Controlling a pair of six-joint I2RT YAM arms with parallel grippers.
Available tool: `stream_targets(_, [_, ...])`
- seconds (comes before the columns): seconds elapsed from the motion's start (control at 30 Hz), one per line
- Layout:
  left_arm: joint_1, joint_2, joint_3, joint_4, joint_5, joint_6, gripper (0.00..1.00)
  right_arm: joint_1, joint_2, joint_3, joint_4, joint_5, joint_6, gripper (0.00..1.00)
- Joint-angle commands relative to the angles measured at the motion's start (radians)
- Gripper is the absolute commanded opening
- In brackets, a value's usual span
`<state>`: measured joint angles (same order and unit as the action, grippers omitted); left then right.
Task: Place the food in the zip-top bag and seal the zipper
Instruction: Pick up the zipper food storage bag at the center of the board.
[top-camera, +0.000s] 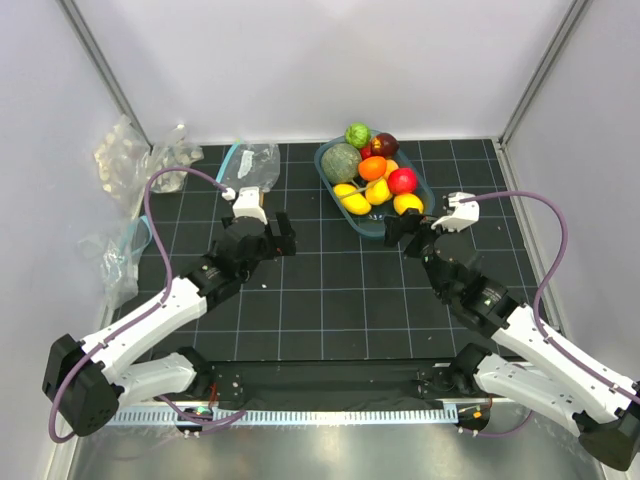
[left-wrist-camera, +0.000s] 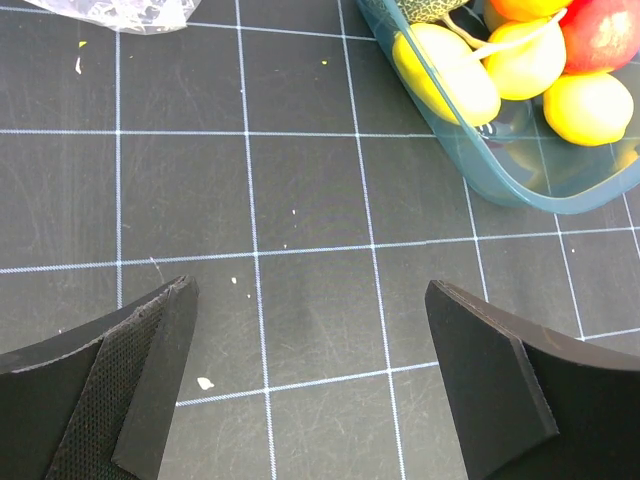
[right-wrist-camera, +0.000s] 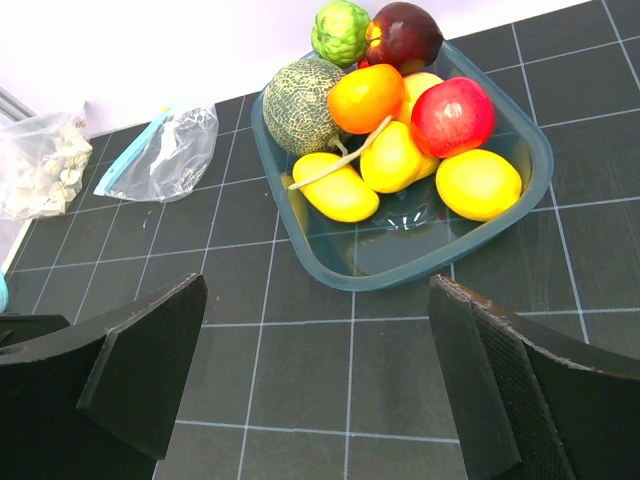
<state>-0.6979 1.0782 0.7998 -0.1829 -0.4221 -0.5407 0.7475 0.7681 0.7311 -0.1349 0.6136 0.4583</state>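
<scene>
The food lies heaped in a teal bin: a dull-green melon, an orange ball, a red ball, a green ball, a dark red one and four yellow fruits. The clear zip-top bag lies flat and empty left of the bin, its teal zipper along the left edge; it also shows in the right wrist view. My left gripper is open and empty over the mat, below the bag. My right gripper is open and empty just in front of the bin.
Clear packs of white lumps lie at the back left and along the left wall. White walls close in the back and both sides. The black gridded mat lies between the arms.
</scene>
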Motion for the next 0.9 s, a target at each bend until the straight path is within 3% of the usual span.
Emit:
stream_targets(0.0, [0.001,0.003,0.004,0.048,-0.021,0.007,1.00,-0.002,-0.013,-0.005,0.049,0.001,-0.018,1.00])
stream_targets(0.57, [0.003,-0.031,-0.007,-0.064,-0.311,-0.076,0.97,-0.003,-0.001,-0.019,0.075,0.008,-0.041,1.00])
stream_targets(0.77, [0.020,0.026,0.116,-0.312,-0.415,-0.206,1.00,-0.002,-0.003,-0.019,0.073,-0.003,-0.044,1.00])
stream_targets(0.87, [0.093,0.045,0.203,-0.467,-0.426,-0.246,1.00,-0.004,-0.010,-0.025,0.072,0.003,-0.047,1.00])
